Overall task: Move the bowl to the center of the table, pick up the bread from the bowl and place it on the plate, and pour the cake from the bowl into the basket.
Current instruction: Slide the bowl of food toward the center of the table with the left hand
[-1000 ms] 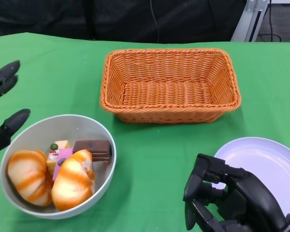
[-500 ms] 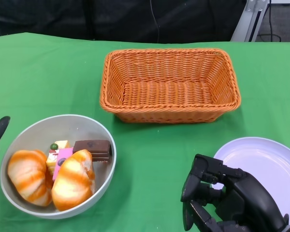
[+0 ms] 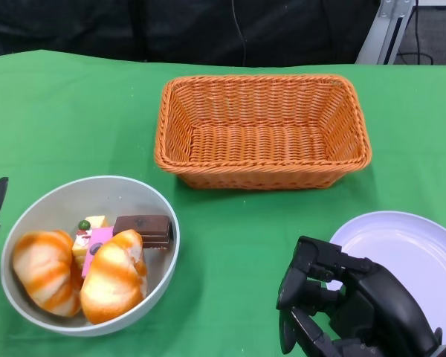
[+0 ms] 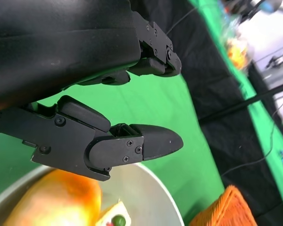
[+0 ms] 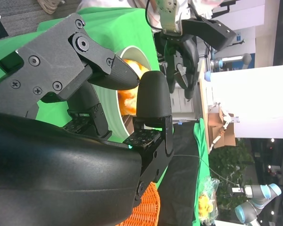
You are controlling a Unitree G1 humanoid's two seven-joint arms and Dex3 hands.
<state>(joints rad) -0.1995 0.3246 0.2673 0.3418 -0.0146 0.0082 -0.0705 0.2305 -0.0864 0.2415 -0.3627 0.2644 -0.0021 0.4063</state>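
Bowl [image 3: 30, 216] with bread [image 3: 113, 277], basket [image 3: 262, 130] beyond

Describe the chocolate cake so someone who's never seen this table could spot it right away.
Start at the grey bowl on the green cloth, in front of the orange basket. The chocolate cake lies toward the bowl's basket side, touching the nearer bread roll. It is the only dark brown rectangular block; its neighbours are striped orange rolls and a pink cake.

Green tablecloth [image 3: 74, 111] over table; black curtain [image 3: 208, 30] behind; metal frame leg [image 3: 383, 30] far right.
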